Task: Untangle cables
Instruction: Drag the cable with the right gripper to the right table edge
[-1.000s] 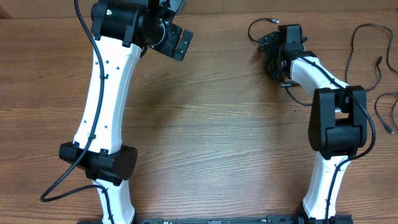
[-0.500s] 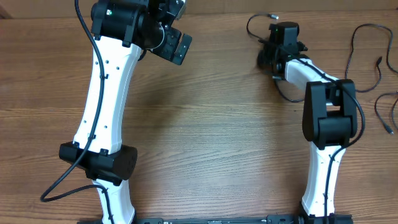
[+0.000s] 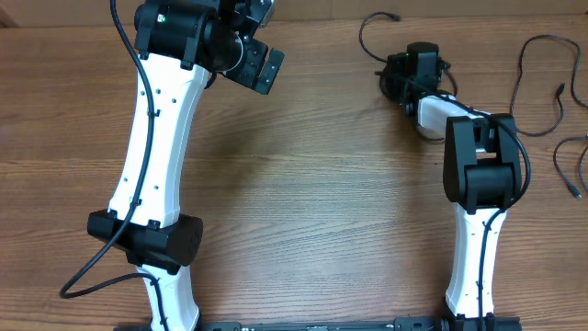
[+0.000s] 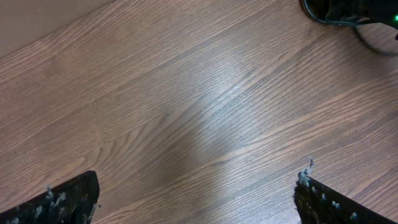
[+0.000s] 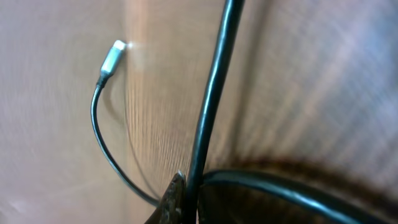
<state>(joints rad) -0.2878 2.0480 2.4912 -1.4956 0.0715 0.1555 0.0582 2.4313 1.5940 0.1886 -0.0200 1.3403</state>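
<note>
At the far right of the table (image 3: 303,184), the right arm (image 3: 478,175) reaches away from its base, and the right jaws are clenched on one black strand (image 5: 211,93). Seen from the right wrist, that strand runs up the picture from the fingertips (image 5: 176,199), which close on it at the bottom edge. A thinner cord (image 5: 102,144) curves away to the left of it and ends in a silver plug (image 5: 112,57) over the pale surface beyond the wood's edge. A thicker black arc (image 5: 280,186) crosses the lower right of that view. The picture is blurred, so I cannot tell whether it is another strand.

Overhead, a thin loop (image 3: 361,37) runs from the right jaws toward the table's far edge and ends in a small connector (image 3: 393,17). More loose cables (image 3: 519,69) lie well apart from it near the right edge of the table, clear of the arm.

The left arm (image 3: 152,138) stretches toward the far left side, and the left jaws stand wide apart, grasping nothing. In the left wrist view its two fingers (image 4: 62,199) sit at the bottom corners with bare wood between them. A bit of black cord (image 4: 326,22) shows in the top right corner, beside the other arm's dark wrist.
</note>
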